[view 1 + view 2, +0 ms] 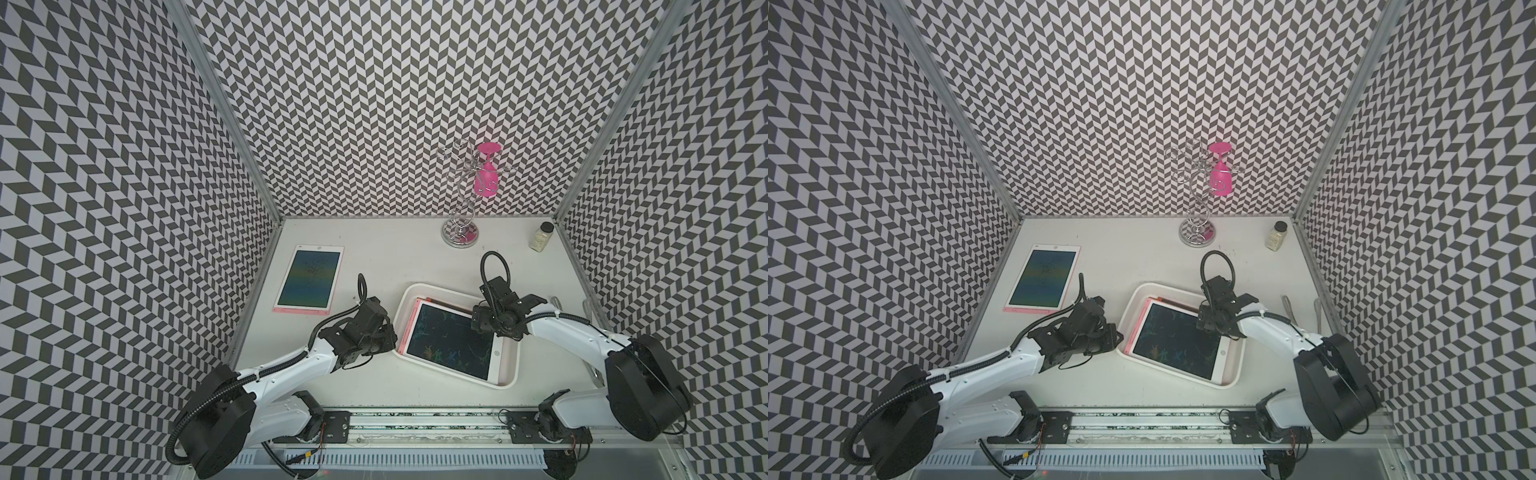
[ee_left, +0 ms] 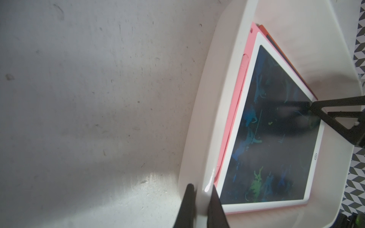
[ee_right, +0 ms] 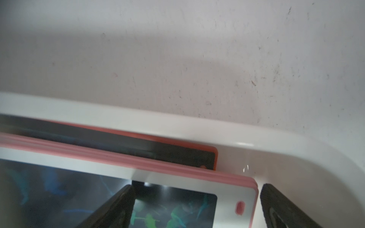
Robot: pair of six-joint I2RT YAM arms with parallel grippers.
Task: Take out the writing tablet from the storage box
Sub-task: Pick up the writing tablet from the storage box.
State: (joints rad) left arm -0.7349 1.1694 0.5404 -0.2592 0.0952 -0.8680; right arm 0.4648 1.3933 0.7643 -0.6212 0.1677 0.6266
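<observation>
where chevron walls enclose scuffed table, left claw pinching storage box, right claw open, seemingly astride tablet

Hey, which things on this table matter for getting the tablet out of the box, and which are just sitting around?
In the job: storage box; top writing tablet inside it; left gripper, shut on the box rim; right gripper, open at the tablet's corner.
Just lying about: tablet on the table, wire glass rack, pink glass, small jar.
</observation>
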